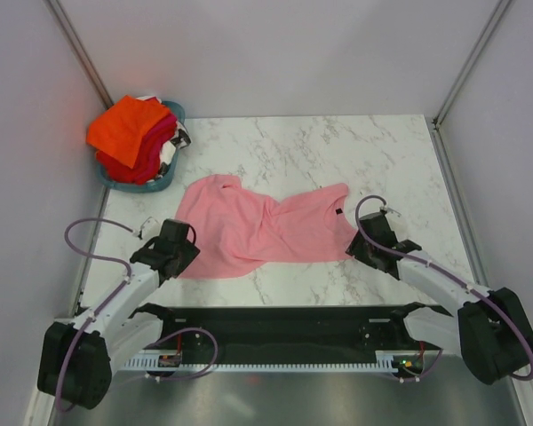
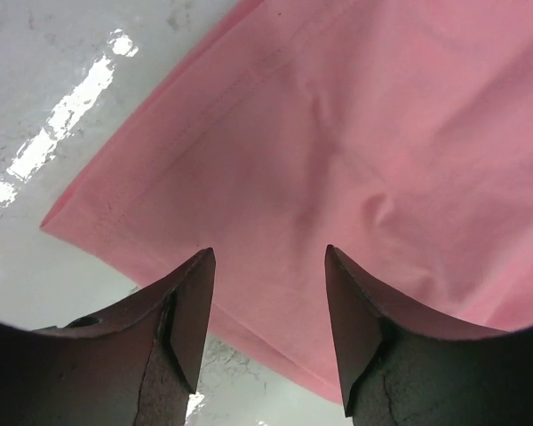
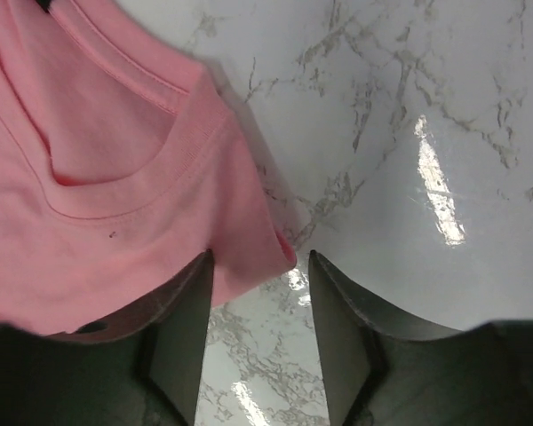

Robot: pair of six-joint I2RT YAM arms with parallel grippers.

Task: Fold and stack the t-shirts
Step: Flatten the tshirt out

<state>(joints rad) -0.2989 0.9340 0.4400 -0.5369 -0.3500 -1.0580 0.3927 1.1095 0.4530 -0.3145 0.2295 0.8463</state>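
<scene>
Pink t-shirt (image 1: pixel 249 232) lies rumpled on the marble bench (image 1: pixel 338 151), its hem between the parted jaws of the left end effector (image 2: pixel 269 254) and a corner beside the collar between those of the right end effector (image 3: pixel 260 257). An orange t-shirt (image 1: pixel 124 124) tops a basket (image 1: pixel 155 186) well beyond the left one.

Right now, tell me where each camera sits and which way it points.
Top camera: above and behind the arms, looking down at the table; both arms, pink t-shirt and basket show.
Left wrist: on the left arm, looking down at the shirt's hem; left gripper in front.
Right wrist: looking down at the collar; right gripper in front.
Shared: all three see the pink t-shirt.
</scene>
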